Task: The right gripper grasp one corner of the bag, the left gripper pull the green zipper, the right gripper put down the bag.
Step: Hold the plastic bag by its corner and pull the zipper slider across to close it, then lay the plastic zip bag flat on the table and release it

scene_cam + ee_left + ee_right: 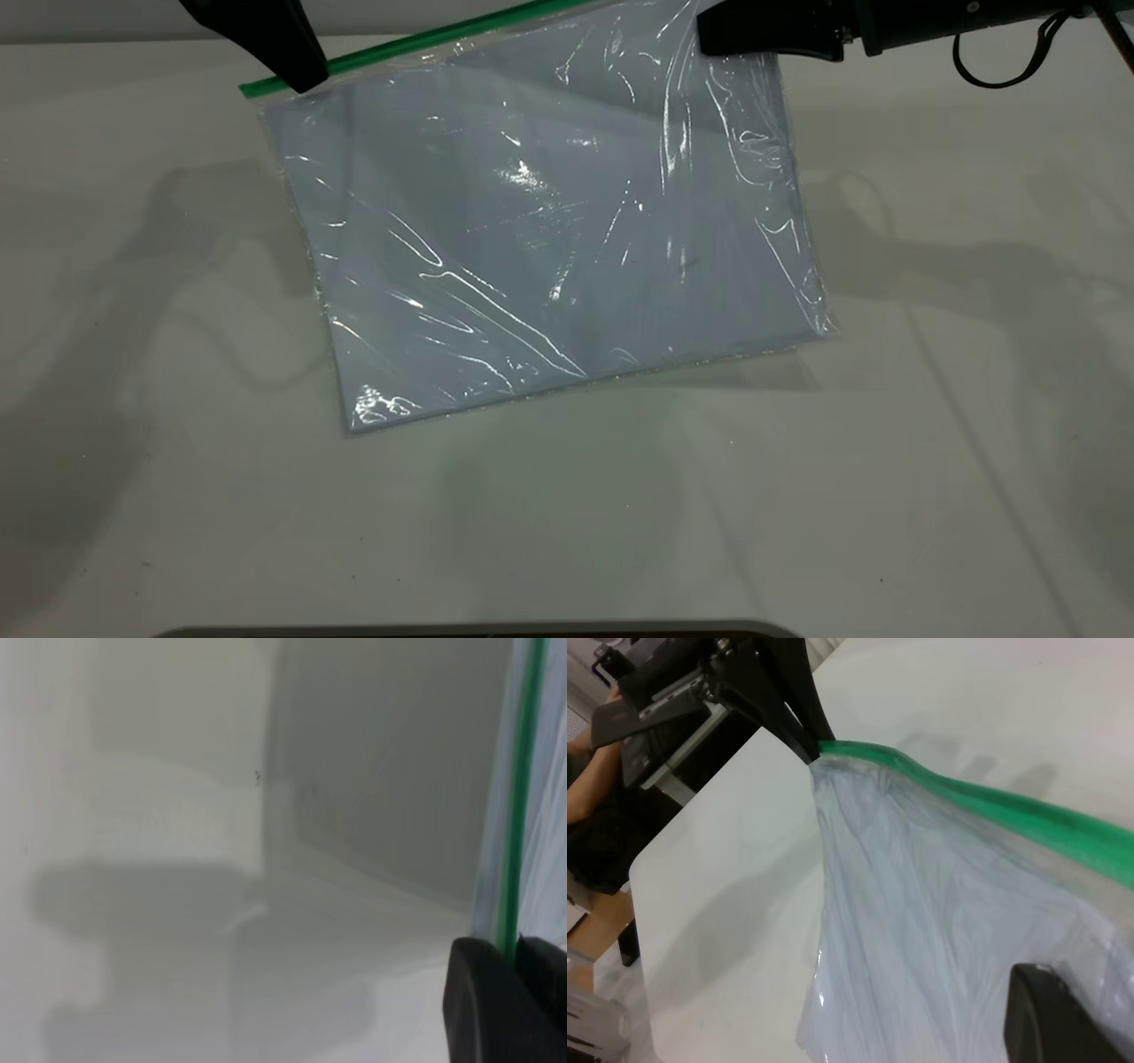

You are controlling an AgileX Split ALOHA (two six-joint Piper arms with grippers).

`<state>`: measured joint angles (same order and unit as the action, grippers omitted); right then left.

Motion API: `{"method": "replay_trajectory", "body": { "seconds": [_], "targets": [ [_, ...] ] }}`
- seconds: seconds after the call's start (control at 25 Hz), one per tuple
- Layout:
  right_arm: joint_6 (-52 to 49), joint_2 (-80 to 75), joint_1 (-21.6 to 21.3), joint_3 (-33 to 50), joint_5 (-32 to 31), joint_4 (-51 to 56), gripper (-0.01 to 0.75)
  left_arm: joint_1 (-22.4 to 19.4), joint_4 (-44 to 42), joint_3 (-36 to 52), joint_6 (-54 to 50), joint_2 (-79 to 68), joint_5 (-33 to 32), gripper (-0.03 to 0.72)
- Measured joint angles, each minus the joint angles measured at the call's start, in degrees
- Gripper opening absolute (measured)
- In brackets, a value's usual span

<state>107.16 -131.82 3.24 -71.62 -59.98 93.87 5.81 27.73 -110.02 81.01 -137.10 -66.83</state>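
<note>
- Bag [549, 230]: clear crinkly pouch with white sheets inside, held up off the table [886, 496] by its top edge; lower edge hangs free toward 6 o'clock in the exterior view, the whole sheet tilted, its shadow lying on the table beneath.
- Green zipper [416, 40]: narrow strip along the top edge, running from 10 o'clock up toward 12 o'clock in the exterior view.
- Left gripper [297, 62]: at the 10 o'clock end of the strip, fingers pressed together on the green zipper; the left wrist view shows the strip passing between the two black tips [496, 1010].
- Right gripper [753, 35]: at 1 o'clock, pinching the corner of the bag [718, 40] at the opposite end of the strip; cable trails off behind it.
- Step in hand, judged: zipper pull at or near the end of its run. Keep the pull in line with the strip, keep the right grip firm so the edge stays taut, and avoid twisting the plastic.
- Risk, judged: slack film bunching near the 1 o'clock corner may snag or slip.
- Surroundings: a person [602, 815] and dark equipment beyond the table edge in the right wrist view; a dark rim [478, 631] at 6 o'clock. Nothing stands beneath the bag to hinder lowering.
</note>
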Motion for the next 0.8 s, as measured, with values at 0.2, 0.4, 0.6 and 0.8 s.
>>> {"method": "replay_trajectory", "body": {
  "seconds": [0.2,0.4,0.6,0.8],
  "targets": [
    [0.0,0.0,-0.2,0.0,0.1,0.0,0.037,0.0,-0.2,0.0,-0.1,0.0,0.0,0.078],
    [0.0,0.0,-0.4,0.0,1.4,0.1,0.07,0.0,-0.4,0.0,-0.1,0.0,0.0,0.087],
    [-0.8,0.0,-0.5,0.0,4.7,1.5,0.22,-0.3,-1.6,0.0,-1.9,0.0,0.0,0.125],
    [-4.3,0.1,-0.7,0.0,8.4,2.2,0.461,-0.5,-2.0,0.0,-5.4,0.0,0.0,0.271]
  ]
}}
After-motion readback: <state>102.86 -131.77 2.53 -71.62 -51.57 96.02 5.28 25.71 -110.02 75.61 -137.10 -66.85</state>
